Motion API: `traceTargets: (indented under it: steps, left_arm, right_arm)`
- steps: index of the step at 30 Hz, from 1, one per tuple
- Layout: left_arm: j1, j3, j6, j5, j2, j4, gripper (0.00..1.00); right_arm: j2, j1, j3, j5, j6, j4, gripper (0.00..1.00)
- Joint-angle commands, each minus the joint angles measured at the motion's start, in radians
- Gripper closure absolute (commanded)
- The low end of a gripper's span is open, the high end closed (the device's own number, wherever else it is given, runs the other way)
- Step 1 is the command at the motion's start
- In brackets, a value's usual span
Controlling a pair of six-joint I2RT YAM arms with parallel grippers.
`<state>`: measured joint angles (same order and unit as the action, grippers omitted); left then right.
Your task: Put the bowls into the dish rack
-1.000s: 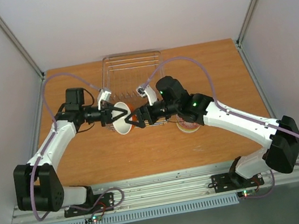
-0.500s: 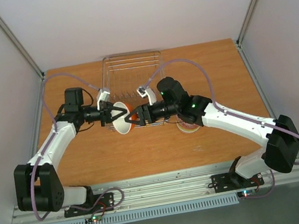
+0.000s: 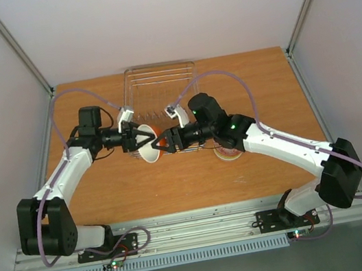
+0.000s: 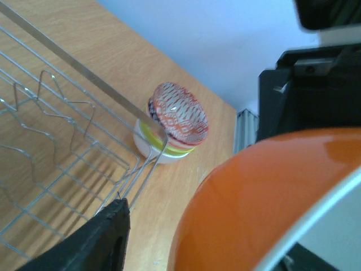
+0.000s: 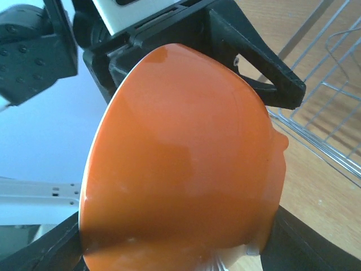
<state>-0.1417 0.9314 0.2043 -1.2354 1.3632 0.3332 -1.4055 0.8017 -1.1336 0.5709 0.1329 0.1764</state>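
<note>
Right gripper (image 3: pixel 163 143) has advanced against the orange bowl (image 3: pixel 149 153), grip state undeterminable; left gripper (image 3: pixel 144 139) is releasing it.

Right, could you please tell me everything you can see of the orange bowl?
The orange bowl is small and round, glossy orange outside and white inside, and looks ceramic. It hangs on its side above the table, by the near left corner of the dish rack. The left gripper is releasing it at the rim side. The right gripper straddles its base end, but I cannot tell whether it is pressing.
</note>
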Motion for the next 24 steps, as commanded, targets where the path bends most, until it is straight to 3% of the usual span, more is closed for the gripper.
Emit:
traceTargets:
  steps: [1, 3, 5, 11, 20, 24]
  left_arm:
    - [-0.006, -0.005, -0.021, 0.145, -0.028, -0.017, 0.41]
    - [-0.006, -0.018, -0.043, 0.256, -0.062, -0.044, 0.3]
    - [-0.006, -0.029, -0.05, 0.375, -0.098, -0.06, 0.24]
    - [-0.006, -0.028, -0.059, 0.678, -0.136, -0.058, 0.2]
    - [-0.006, -0.011, -0.051, 0.645, -0.093, -0.031, 0.2]
    - [-0.006, -0.013, -0.051, 0.628, -0.086, -0.033, 0.2]
  right_arm:
    - [0.021, 0.011, -0.106, -0.144, -0.147, 0.16, 0.99]
    - [0.008, 0.011, -0.152, -0.245, -0.188, 0.245, 0.99]
    - [-0.014, 0.011, -0.201, -0.357, -0.211, 0.335, 0.99]
    - [-0.158, 0.011, -0.364, -0.714, -0.255, 0.552, 0.99]
    - [-0.375, 0.011, -0.533, -1.038, -0.296, 0.709, 0.99]
    - [-0.414, 0.011, -0.549, -1.087, -0.3, 0.719, 0.99]
